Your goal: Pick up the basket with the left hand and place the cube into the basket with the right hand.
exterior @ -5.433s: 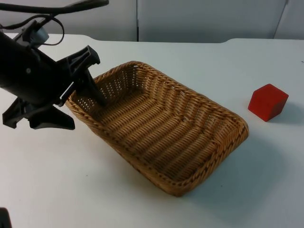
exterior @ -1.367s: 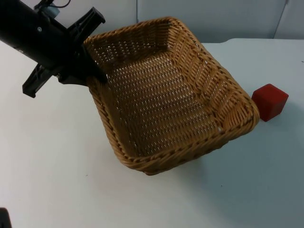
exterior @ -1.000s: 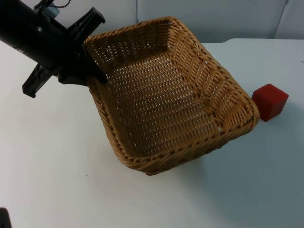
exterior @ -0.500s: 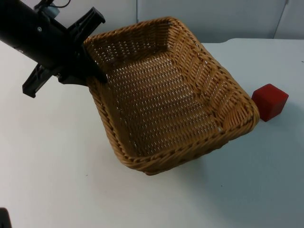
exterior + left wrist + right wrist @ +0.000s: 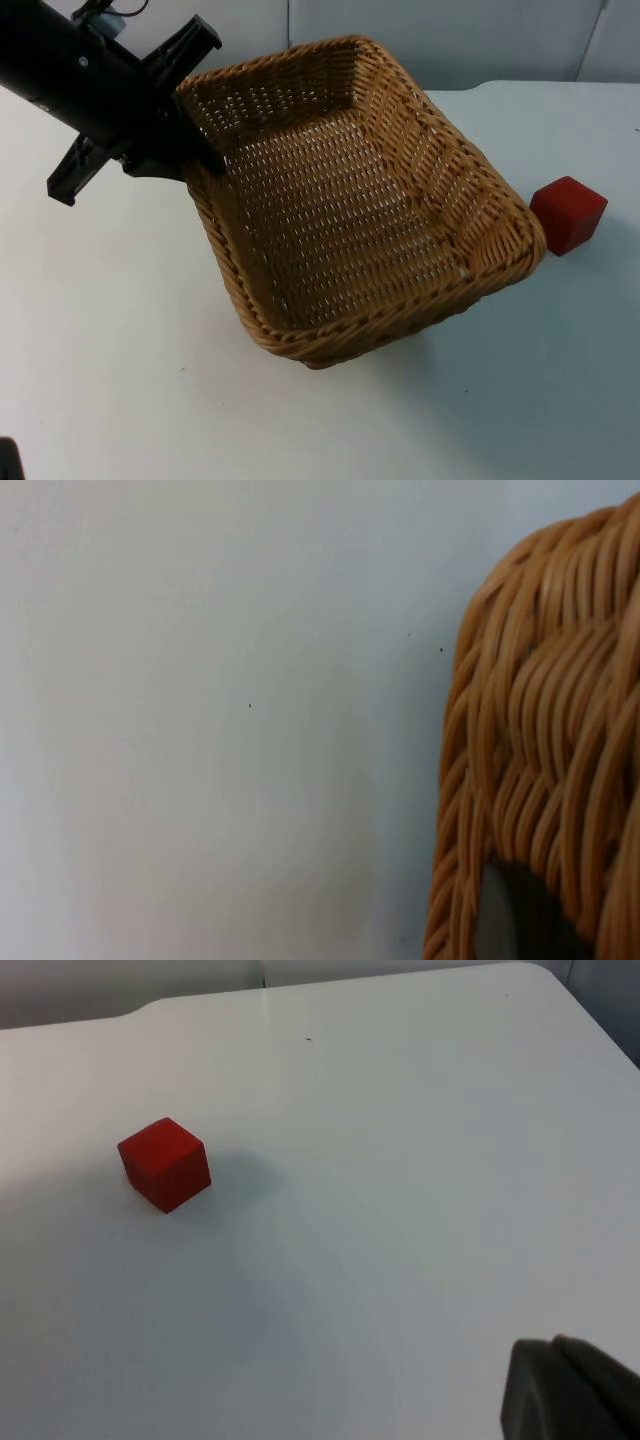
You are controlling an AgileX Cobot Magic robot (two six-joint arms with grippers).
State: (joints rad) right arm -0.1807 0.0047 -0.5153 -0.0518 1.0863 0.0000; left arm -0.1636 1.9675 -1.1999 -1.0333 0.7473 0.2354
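A brown wicker basket (image 5: 455,170) hangs tilted above the table in the top view, its open side facing the camera. My left gripper (image 5: 195,150) is shut on the basket's left rim, one finger inside the wall and one outside. Close up, the left wrist view has the woven rim (image 5: 540,760) with a dark fingertip behind it. The red cube (image 5: 568,214) rests on the table just right of the basket, apart from it. It also lies on the bare table in the right wrist view as the red cube (image 5: 165,1163), well away from my shut right gripper, which waits.
The white table (image 5: 120,360) stretches out in front and to the left of the basket. A grey partition wall (image 5: 450,35) closes off the far edge.
Several seconds ago the basket lay flat and lower on the table; now it is lifted and tipped up. Over the last second nothing has moved.
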